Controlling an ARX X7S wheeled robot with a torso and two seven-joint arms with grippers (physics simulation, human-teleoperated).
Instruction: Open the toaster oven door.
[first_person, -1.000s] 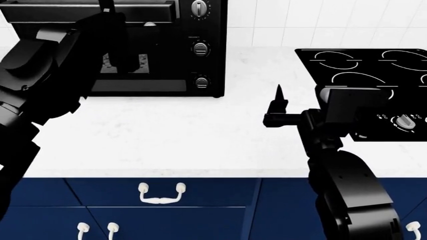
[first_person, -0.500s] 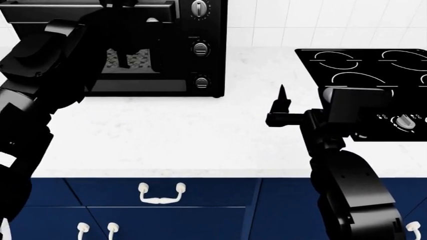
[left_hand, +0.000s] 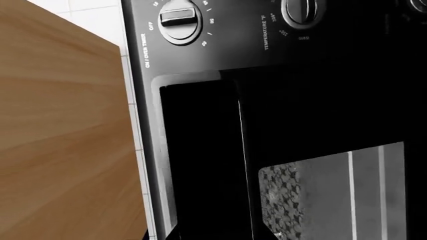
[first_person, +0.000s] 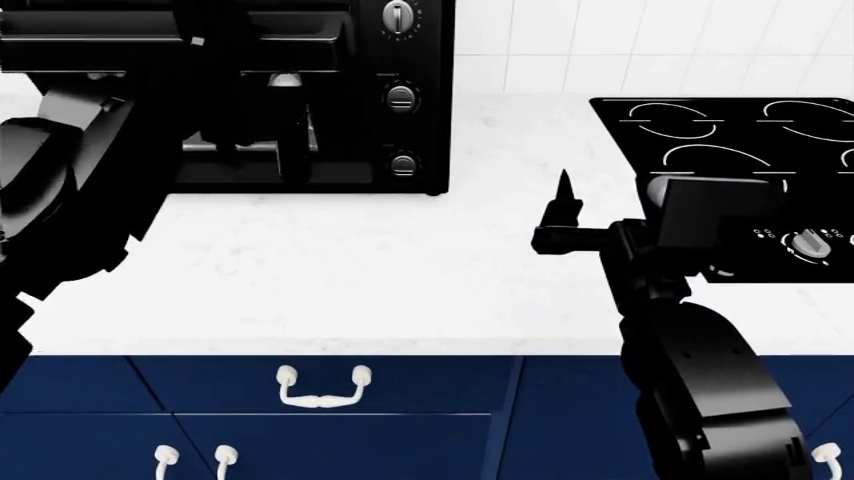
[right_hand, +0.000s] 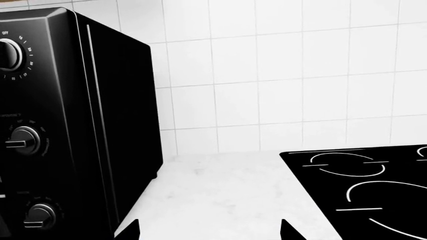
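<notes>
Head view: versus a second earlier, the wide black-framed glass toaster oven door (first_person: 200, 60) stood partly swung open at the white tabletop's (first_person: 347, 260) back-left, left claw's grip indiscernible, right claw (right_hand: 209, 231) open, empty.

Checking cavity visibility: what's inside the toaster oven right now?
Through the toaster oven door glass: pale rack bars and a speckled patch. The left arm covers most of the cavity in the head view.

The left arm (first_person: 80, 180) hides most of the toaster oven door (first_person: 287, 50); its gripper is lost against the black.
</notes>
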